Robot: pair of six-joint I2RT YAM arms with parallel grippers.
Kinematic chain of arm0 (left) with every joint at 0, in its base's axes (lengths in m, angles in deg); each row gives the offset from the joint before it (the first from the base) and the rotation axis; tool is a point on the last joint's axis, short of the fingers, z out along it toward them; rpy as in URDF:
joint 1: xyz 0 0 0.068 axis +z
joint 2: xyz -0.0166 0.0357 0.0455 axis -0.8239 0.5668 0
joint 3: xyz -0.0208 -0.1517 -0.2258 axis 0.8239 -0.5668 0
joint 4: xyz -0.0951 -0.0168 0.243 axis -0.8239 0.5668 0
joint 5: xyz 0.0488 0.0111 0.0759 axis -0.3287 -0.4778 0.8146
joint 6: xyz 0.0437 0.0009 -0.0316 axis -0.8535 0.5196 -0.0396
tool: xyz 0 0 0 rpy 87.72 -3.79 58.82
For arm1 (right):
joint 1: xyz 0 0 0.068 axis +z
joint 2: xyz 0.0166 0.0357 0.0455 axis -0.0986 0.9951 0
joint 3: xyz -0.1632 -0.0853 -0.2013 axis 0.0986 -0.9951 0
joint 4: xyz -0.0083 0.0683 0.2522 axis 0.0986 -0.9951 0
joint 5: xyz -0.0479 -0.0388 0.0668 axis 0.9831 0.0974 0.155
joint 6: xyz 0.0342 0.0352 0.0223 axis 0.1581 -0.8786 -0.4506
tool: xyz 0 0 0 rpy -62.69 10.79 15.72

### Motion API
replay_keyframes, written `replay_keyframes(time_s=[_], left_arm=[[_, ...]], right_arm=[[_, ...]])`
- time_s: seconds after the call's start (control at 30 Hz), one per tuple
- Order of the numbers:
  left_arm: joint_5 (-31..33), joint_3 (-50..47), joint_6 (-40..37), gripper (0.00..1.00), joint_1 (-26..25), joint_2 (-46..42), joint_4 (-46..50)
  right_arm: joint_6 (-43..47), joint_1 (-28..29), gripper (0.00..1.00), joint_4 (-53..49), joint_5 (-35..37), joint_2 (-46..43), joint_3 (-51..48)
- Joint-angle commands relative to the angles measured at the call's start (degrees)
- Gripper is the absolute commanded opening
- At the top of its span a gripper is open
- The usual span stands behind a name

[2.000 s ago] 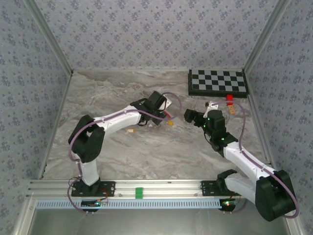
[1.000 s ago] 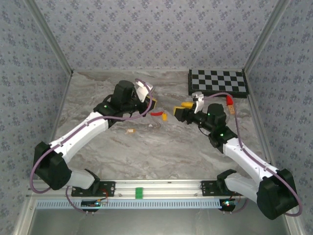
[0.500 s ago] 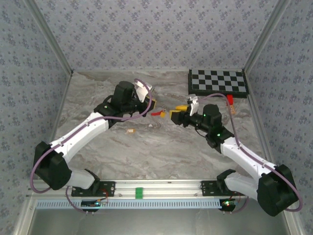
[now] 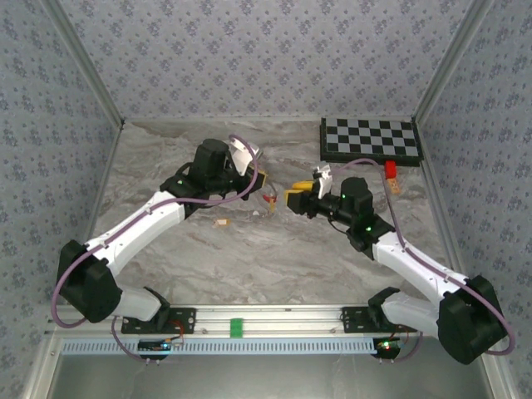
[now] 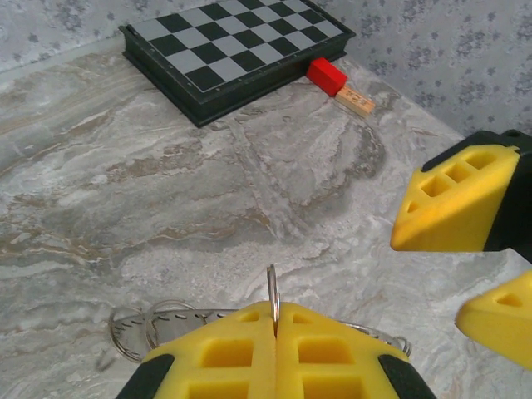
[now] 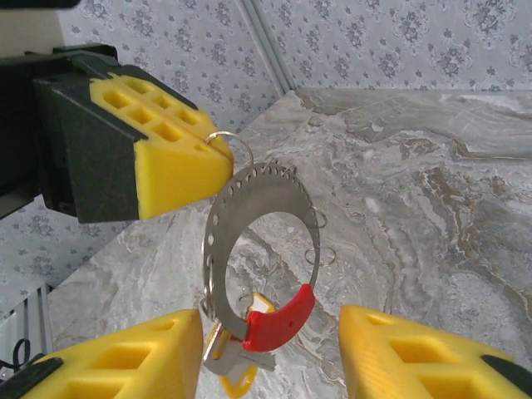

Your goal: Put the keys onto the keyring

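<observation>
The keyring (image 6: 214, 243), a flat perforated silvery crescent with a glossy curved red tag (image 6: 278, 320), hangs above the marbled tabletop (image 6: 432, 208). The left gripper (image 5: 274, 332) pinches its thin wire loop (image 6: 241, 145) between ribbed yellow pads (image 5: 324, 353). A yellow-headed key (image 6: 237, 380) dangles beneath. The right gripper (image 6: 270, 328) has its jaws apart, flanking it.

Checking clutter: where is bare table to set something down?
Bare: the near middle of the table and its far-left corner. Crowded: mid-table, where left gripper holds the keyring by right gripper, and beside the chessboard.
</observation>
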Motion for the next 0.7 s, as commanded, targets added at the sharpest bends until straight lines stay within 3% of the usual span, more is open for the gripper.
replay_keyframes(time_s=[0.0, 0.2, 0.47, 0.67], left_arm=[[-5.4, 0.3, -1.1, 0.00, 0.0, -2.1, -1.5], [-11.7, 1.0, -1.4, 0.00, 0.1, -1.8, -1.0], [-18.3, 2.4, -1.4, 0.00, 0.1, -0.9, -0.2], [-20.5, 3.1, -0.5, 0.00, 0.1, -0.1, -0.9]], right_arm=[[-1.3, -1.1, 0.42, 0.0, -3.2, -0.5, 2.6], [-4.7, -3.6, 0.34, 3.1, -9.0, 0.3, 3.2], [-13.3, -6.8, 0.30, 14.5, -22.3, 4.3, 3.6], [-15.7, -6.5, 0.28, 18.7, -25.4, 7.1, 4.4]])
